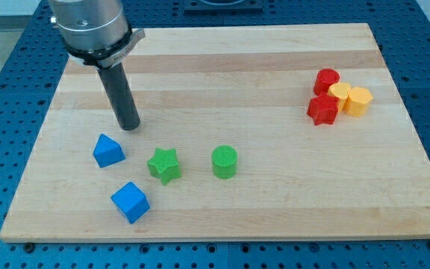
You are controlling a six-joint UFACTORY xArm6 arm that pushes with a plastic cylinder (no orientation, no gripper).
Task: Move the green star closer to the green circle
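Two blue blocks (109, 150) (130, 202) lower left; red (322, 109) and yellow blocks (358, 101) clustered upper right.

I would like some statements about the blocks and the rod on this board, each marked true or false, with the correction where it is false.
1. My tip touches the green star. False: it stands apart, toward the view's top and left of the star.
2. The green circle lies to the view's right of the green star. True.
3. Two blue blocks lie to the view's left of the star. True.
4. The red and yellow blocks are spread across the wooden board. False: they cluster near the view's upper right.
5. The star and circle touch. False: bare wood shows between them.
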